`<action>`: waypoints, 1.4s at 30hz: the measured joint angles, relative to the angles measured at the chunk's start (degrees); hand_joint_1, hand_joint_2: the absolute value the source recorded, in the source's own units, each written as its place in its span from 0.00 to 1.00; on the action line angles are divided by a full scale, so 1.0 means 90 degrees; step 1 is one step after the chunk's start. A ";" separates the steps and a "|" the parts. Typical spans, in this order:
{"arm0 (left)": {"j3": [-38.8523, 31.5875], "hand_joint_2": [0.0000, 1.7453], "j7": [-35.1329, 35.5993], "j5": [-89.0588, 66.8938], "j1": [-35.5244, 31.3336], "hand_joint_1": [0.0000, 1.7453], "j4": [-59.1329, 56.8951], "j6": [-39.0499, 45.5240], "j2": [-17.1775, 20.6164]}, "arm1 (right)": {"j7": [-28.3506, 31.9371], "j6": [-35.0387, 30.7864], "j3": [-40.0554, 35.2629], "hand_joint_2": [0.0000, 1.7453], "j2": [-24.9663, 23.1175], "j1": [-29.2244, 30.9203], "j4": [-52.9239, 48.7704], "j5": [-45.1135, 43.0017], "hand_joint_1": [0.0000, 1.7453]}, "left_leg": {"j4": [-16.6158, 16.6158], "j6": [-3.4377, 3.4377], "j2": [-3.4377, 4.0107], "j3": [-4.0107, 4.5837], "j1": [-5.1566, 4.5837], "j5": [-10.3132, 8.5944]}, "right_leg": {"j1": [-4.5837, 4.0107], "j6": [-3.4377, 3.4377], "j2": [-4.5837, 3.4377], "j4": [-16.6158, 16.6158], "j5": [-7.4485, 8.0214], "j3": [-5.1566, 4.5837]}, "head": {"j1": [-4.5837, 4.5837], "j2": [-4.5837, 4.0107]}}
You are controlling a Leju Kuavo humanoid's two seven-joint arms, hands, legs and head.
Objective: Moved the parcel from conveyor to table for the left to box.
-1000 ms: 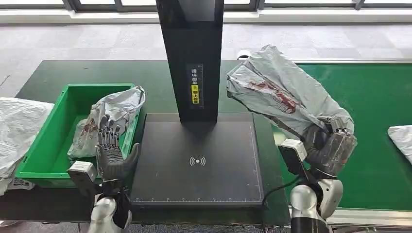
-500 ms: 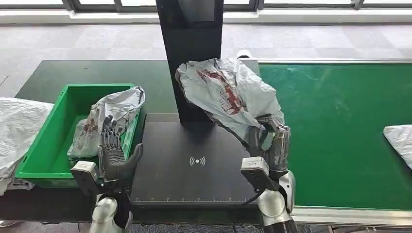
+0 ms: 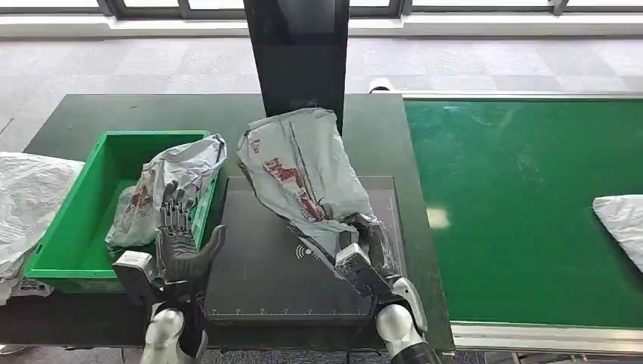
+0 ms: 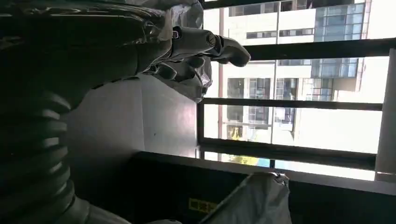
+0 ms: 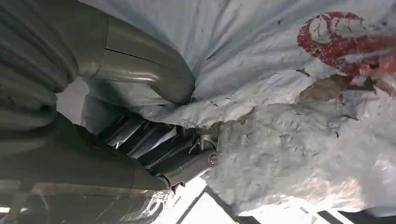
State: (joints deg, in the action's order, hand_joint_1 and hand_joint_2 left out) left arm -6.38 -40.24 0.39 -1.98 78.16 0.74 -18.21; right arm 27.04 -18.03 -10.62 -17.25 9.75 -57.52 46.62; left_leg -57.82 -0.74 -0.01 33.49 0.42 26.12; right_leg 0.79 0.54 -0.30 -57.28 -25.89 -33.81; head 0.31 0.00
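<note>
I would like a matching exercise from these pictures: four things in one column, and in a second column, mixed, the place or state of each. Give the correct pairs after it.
Things
1. grey parcel
2. second parcel
3. left hand
4. white bag

Places or states
A. lies on the green conveyor, at the right edge
B. open, holds nothing, beside the green bin
C. leans in the green bin
D. held by the right hand over the black scanner plate

Pairs: 1-D, 2-C, 3-B, 4-A

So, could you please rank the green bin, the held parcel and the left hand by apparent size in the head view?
1. Green bin.
2. Held parcel, close to the bin and raised toward the camera, so unsure.
3. Left hand, clearly smallest.
</note>
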 measured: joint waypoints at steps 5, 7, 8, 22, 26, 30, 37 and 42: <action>0.0000 1.00 0.0000 0.0002 0.0000 0.00 0.0000 0.0041 0.0000 | -0.0182 -0.0019 0.0078 1.00 0.0000 0.0155 0.0631 0.0063 1.00 | 0.0000 0.0000 0.0000 0.0001 0.0000 0.0000 | 0.0000 0.0000 0.0000 0.0000 0.0000 -0.0001 | 0.0000 0.0000; 0.0000 1.00 0.0000 0.0002 0.0000 0.00 0.0000 0.0041 0.0000 | -0.0184 -0.0019 0.0097 1.00 0.0000 0.0204 0.0777 0.0068 1.00 | 0.0000 0.0000 -0.0001 0.0001 0.0000 0.0000 | 0.0000 0.0000 0.0000 0.0000 0.0000 -0.0001 | 0.0000 -0.0002; 0.0000 1.00 0.0000 0.0002 0.0000 0.00 0.0000 0.0041 0.0000 | -0.0182 -0.0019 0.0104 1.00 0.0000 0.0221 0.0834 0.0073 1.00 | 0.0000 0.0000 -0.0002 0.0001 0.0000 0.0000 | 0.0000 0.0000 0.0000 0.0000 0.0000 -0.0001 | 0.0000 0.0000; 0.0027 1.00 0.0000 0.0002 -0.0005 0.00 -0.0015 0.0105 0.0000 | -0.0374 -0.0185 0.0236 1.00 0.0002 0.0365 0.1335 0.0150 0.00 | 0.0000 0.0000 -0.0001 -0.0001 0.0000 0.0000 | 0.0000 0.0000 0.0000 0.0001 0.0000 0.0001 | 0.0000 -0.0002; 0.0041 1.00 0.0000 -0.0205 -0.0004 0.00 0.0017 0.0260 0.0000 | -0.0021 -0.0765 0.0401 1.00 0.0002 0.0319 0.1286 -0.0102 0.00 | 0.0000 0.0000 -0.0002 -0.0001 -0.0001 0.0000 | 0.0001 0.0000 0.0001 0.0001 0.0001 0.0001 | 0.0000 -0.0002; 0.0080 1.00 0.0000 -0.0472 -0.0004 0.00 0.0085 0.0372 0.0000 | 0.0114 -0.0891 0.0498 1.00 0.0000 0.0259 0.1160 -0.0173 0.00 | 0.0000 0.0000 -0.0001 -0.0001 -0.0001 0.0000 | 0.0001 0.0000 0.0000 0.0002 0.0001 -0.0001 | 0.0000 0.0000; 0.0812 1.00 0.0000 -0.1285 -0.0126 0.00 0.0134 0.0478 0.0046 | 0.0907 -0.1358 0.0624 1.00 -0.0007 0.0004 0.0511 -0.0732 0.00 | -0.0001 0.0000 -0.0013 0.0002 -0.0001 0.0000 | 0.0001 0.0001 0.0006 0.0002 0.0000 0.0002 | 0.0000 0.0000; 0.1550 1.00 0.0000 -0.1764 -0.0338 0.00 -0.0214 0.0673 0.0092 | 0.1431 -0.1761 0.0612 1.00 -0.0027 -0.0222 -0.0317 -0.1541 0.00 | -0.0001 0.0001 -0.0016 0.0002 -0.0004 0.0000 | 0.0004 0.0001 0.0010 0.0004 0.0001 0.0001 | 0.0002 0.0000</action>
State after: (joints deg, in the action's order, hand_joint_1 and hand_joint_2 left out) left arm 7.57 -40.24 -15.48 -5.02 76.23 6.80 -17.38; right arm 39.91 -33.88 -5.12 -17.49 7.75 -60.37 32.76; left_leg -57.83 -0.73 -0.15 33.51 0.39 26.12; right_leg 0.82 0.55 -0.21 -57.25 -25.89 -33.80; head 0.33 0.00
